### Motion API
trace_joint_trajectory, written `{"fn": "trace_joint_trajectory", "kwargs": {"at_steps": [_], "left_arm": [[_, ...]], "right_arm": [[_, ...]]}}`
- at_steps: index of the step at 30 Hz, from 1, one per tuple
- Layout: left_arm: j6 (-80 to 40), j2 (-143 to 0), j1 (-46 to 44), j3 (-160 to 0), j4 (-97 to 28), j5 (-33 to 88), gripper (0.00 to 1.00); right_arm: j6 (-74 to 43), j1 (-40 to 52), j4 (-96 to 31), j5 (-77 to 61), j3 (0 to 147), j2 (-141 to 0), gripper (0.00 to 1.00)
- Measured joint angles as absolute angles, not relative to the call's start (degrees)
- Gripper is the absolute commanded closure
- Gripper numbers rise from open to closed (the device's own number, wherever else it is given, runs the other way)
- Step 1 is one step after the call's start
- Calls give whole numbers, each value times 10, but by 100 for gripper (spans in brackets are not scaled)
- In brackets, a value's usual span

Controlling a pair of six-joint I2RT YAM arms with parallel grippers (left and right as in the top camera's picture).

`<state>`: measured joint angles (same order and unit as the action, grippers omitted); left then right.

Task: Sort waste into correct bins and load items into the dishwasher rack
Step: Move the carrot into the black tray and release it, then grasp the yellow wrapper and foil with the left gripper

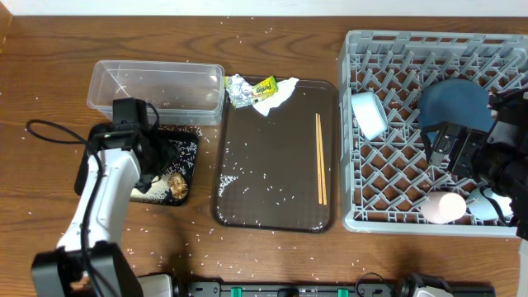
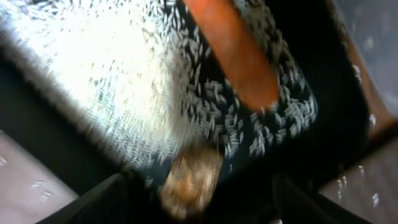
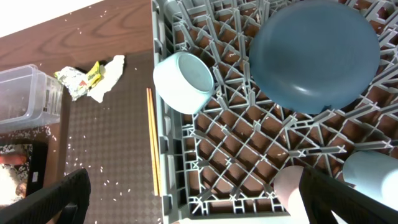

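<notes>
Left of frame, the left gripper [image 2: 198, 208] is hovering, fingers spread, over the black tray [image 1: 183, 147] holding carrot [image 2: 233, 50], brown lump [image 2: 189, 180] and rice [image 2: 124, 81]. At right, the right gripper [image 3: 202, 202] is gaping wide above the rack [image 1: 348, 132].

Overhead, my left arm [image 1: 106, 186] hides much of the black tray [image 1: 185, 153], and at my left wrist all is blurred, the carrot [image 2: 236, 56] cut by the top edge, the brown lump [image 2: 189, 180] a smear.

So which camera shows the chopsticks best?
Overhead: the chopsticks lie in full on the brown tray. The right wrist view also catches them, at a slant beside the rack. The left wrist view shows nothing of them.
</notes>
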<state>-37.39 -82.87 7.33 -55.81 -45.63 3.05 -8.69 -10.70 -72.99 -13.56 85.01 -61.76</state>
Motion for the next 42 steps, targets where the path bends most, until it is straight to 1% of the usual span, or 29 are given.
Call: {"fn": "trace_joint_trajectory", "kwargs": {"at_steps": [2,6,10,13,17,21,30,35,39,40,41,42], "left_arm": [[-344,-800,71,-582,-478,41,24],[-256,-738,43,-641,-456,83,24],[-156,-694,-30,-665,-405,118,24],[-86,-699,-93,-665,-351,130,24],[-22,-757,-155,-666,-259,136,24],[6,-851,-188,-666,-171,133,24],[29,-1039,-197,-666,-18,115,25],[54,-1108,-197,-666,45,104,32],[65,-1146,-197,-666,66,95,33],[67,-1153,-197,-666,67,92,36],[69,-1160,-197,-666,68,90,41],[71,-1166,-197,-666,69,88,48]], "right_arm": [[-87,-107,-729,-142,850,-618,1],[-87,-107,-717,-162,850,-618,1],[-89,-107,-698,-172,850,-618,1],[-96,-107,-690,-175,850,-618,1],[-101,-107,-687,-177,850,-618,1],[-102,-107,-691,-180,850,-618,1],[-103,-107,-701,-181,850,-618,1],[-103,-107,-702,-181,850,-618,1],[-103,-107,-702,-181,850,-618,1],[-103,-107,-702,-181,850,-618,1],[-103,-107,-702,-181,850,-618,1],[-103,-107,-702,-181,850,-618,1]]}}
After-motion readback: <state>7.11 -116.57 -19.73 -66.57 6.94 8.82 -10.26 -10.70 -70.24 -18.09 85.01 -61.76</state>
